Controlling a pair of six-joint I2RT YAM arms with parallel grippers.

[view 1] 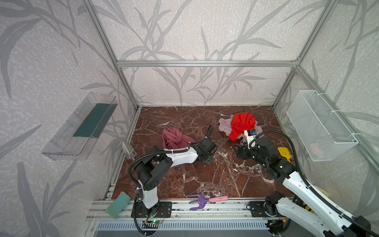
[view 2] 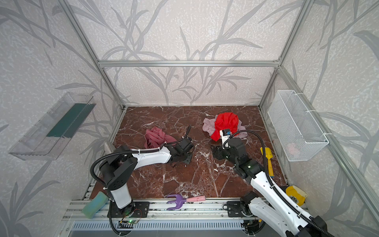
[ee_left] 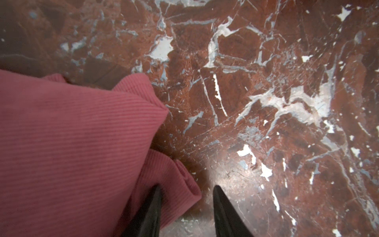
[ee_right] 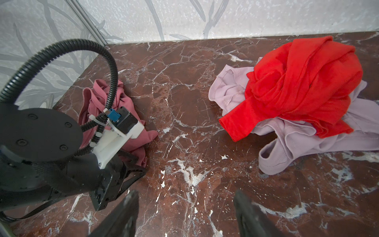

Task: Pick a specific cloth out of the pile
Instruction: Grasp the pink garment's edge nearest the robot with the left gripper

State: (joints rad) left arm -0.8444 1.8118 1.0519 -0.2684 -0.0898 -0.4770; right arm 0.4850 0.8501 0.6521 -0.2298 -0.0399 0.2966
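The cloth (view 1: 173,138) (view 2: 153,137) lies crumpled on the marble table (view 1: 205,180), just beside the left gripper (ee_left: 186,186) and partly hidden behind that arm's wrist in both top views. It is bunched rather than spread. Its thick, folded end sits farther from the gripper, and a flatter flap runs out from that heap towards the gripper, so its long axis points roughly at the fingers.

In the left wrist view the ribbed fabric (ee_left: 71,143) fills the side by one finger. A rounded corner of the flap reaches into the gap between the fingers. One finger (ee_left: 152,209) stands over the cloth's edge and the other over bare marble. The jaws are apart, with table showing between the corner and the far finger, so nothing is clamped.

The pile (view 1: 240,127) lies ahead of the right gripper (ee_right: 185,191), near it but not touching, and well apart from the left gripper and the cloth. It shows a red cloth (ee_right: 297,82) heaped on a lilac cloth (ee_right: 229,90). The right gripper's jaws stand wide apart over bare marble, holding nothing.
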